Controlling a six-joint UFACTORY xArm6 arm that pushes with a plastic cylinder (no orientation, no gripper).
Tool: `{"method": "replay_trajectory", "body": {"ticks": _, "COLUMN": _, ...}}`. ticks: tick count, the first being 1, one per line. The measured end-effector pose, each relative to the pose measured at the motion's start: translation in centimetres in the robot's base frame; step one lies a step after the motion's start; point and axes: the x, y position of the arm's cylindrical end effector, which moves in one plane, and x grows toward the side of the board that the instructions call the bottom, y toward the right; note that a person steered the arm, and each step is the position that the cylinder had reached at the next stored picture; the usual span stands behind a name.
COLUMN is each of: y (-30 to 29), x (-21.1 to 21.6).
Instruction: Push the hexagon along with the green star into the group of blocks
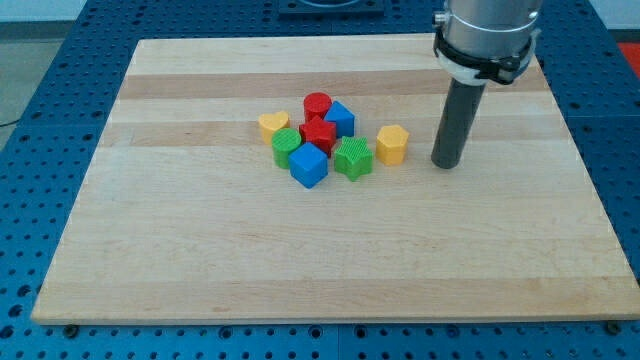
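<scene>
A yellow hexagon [392, 144] lies on the wooden board [200, 250] right of centre. A green star [352, 157] lies just to its left, close beside it. Left of the star sits a group: a blue cube [308, 165], a green cylinder [286, 148], a red star [317, 133], a red cylinder [317, 104], another blue block [340, 118] and a yellow heart [273, 124]. My tip [447, 164] rests on the board to the right of the hexagon, a small gap apart from it.
The board lies on a blue perforated table [40, 60]. The arm's grey body [487, 30] hangs over the board's top right part.
</scene>
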Motion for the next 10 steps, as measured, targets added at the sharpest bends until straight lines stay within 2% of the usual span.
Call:
{"method": "replay_trajectory", "body": {"ticks": 2, "y": -0.7, "x": -1.8}}
{"method": "replay_trajectory", "body": {"ticks": 6, "y": -5.6, "x": -1.9}}
{"method": "replay_trajectory", "body": {"ticks": 9, "y": -7.7, "x": -2.0}}
{"method": "replay_trajectory", "body": {"ticks": 10, "y": -6.6, "x": -2.1}}
